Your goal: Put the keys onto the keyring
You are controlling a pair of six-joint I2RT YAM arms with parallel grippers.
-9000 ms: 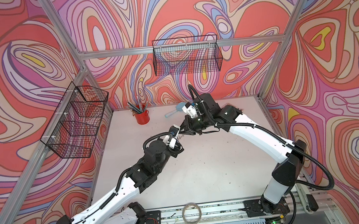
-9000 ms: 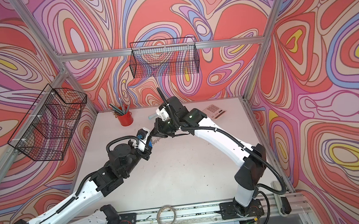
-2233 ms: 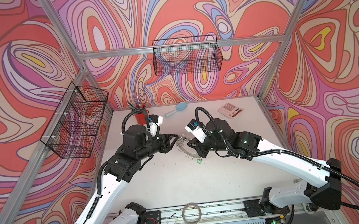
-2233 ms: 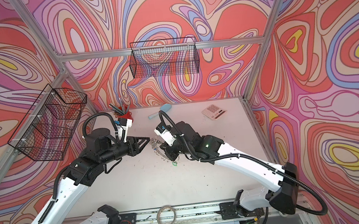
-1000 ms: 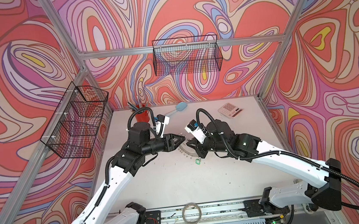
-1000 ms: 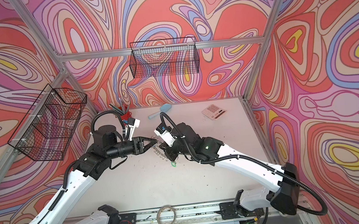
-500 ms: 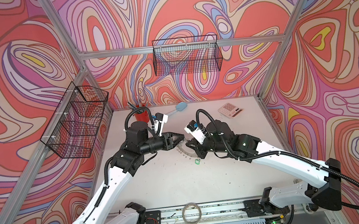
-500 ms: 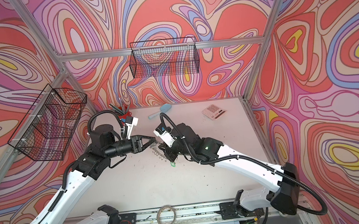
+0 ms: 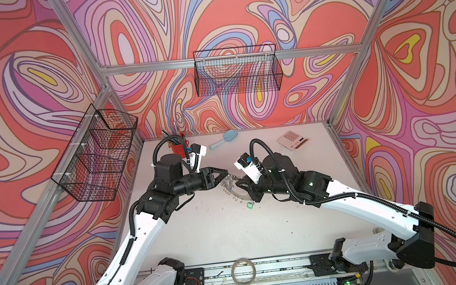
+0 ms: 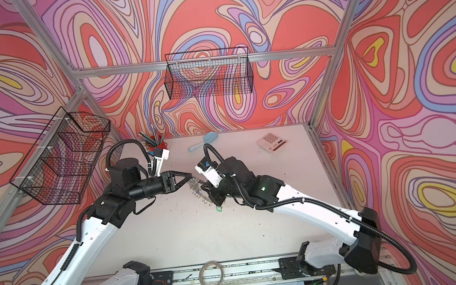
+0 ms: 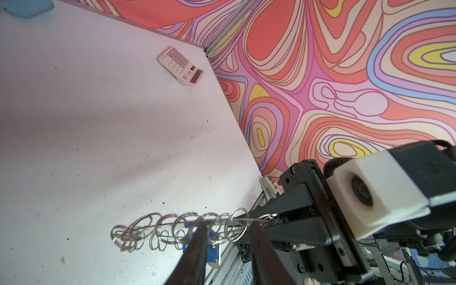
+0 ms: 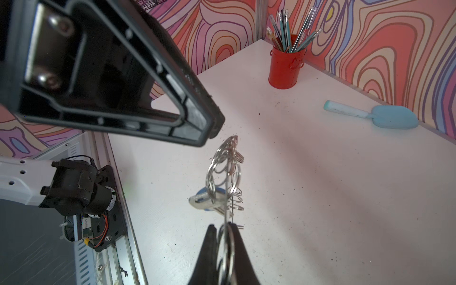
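Observation:
My right gripper [image 12: 225, 230] is shut on the rim of the keyring [image 12: 225, 172], a flat grey disc fringed with small wire rings, and holds it edge-up above the table. In both top views the keyring [image 9: 232, 189] [image 10: 200, 193] hangs between the two grippers. The blue-tagged key [image 12: 206, 199] hangs from one small ring. The green-tagged key [image 9: 249, 204] sits at the keyring's lower end; whether it is attached I cannot tell. My left gripper [image 11: 227, 234] is open, its fingers [image 11: 197, 246] standing on either side of a small ring on the keyring [image 11: 187, 223] without pinching it.
A red pen cup [image 9: 177, 148], a light blue scoop [image 9: 223, 139] and a pink calculator [image 9: 292, 140] lie along the back of the white table. A plain thin hoop [image 9: 243, 271] rests on the front rail. Wire baskets [image 9: 95, 156] hang on the left and back walls.
The left gripper has turned and its jaws have opened partway. The right gripper now holds the keyring and has moved a little and turned.

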